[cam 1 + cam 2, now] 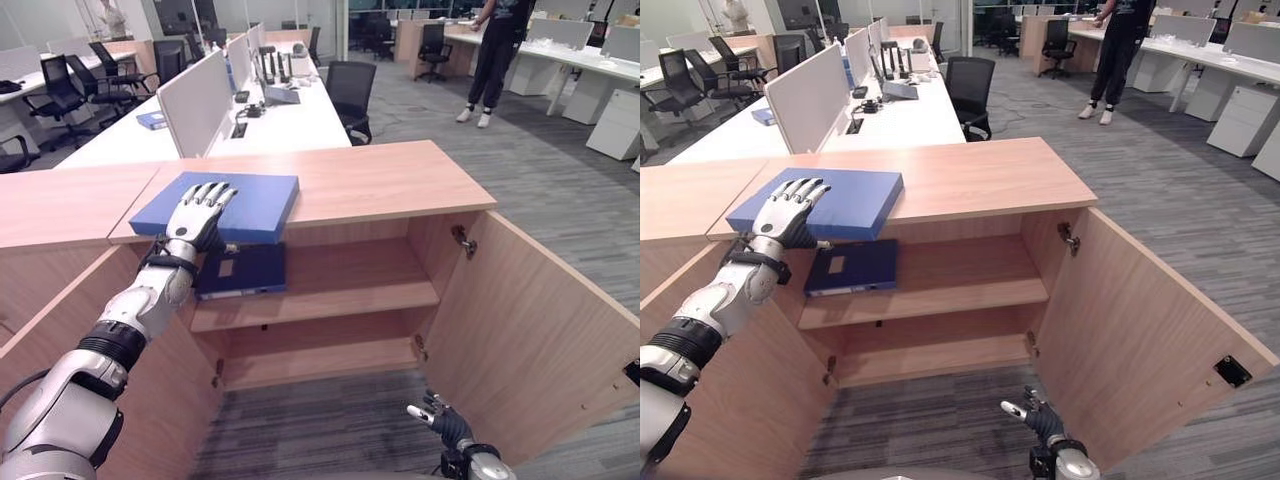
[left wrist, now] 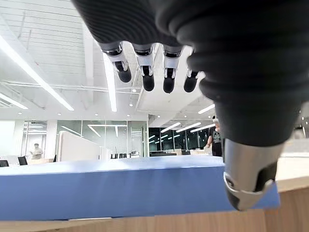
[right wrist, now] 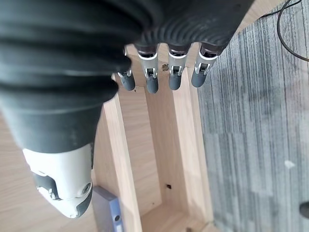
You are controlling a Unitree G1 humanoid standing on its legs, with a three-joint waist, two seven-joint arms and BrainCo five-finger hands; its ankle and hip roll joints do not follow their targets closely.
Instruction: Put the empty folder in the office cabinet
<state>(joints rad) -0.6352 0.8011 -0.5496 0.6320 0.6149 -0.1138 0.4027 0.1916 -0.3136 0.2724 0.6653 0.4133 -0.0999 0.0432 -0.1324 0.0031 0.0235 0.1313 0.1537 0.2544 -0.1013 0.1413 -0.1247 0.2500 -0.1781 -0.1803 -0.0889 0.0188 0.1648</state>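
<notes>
Up on the wooden cabinet (image 1: 400,180) top lies a blue folder (image 1: 240,205), the left hand (image 1: 197,217) held just above it, fingers straight; right hand (image 1: 440,418) hangs low, fingers loosely spread

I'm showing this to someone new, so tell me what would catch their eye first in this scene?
First the bright blue folder lying flat on the wooden cabinet top, with the left hand held open just above it. Next the open cabinet below: a darker blue folder lies on its upper shelf, and the door swings wide to the right. The right hand hangs low over the grey carpet.
</notes>
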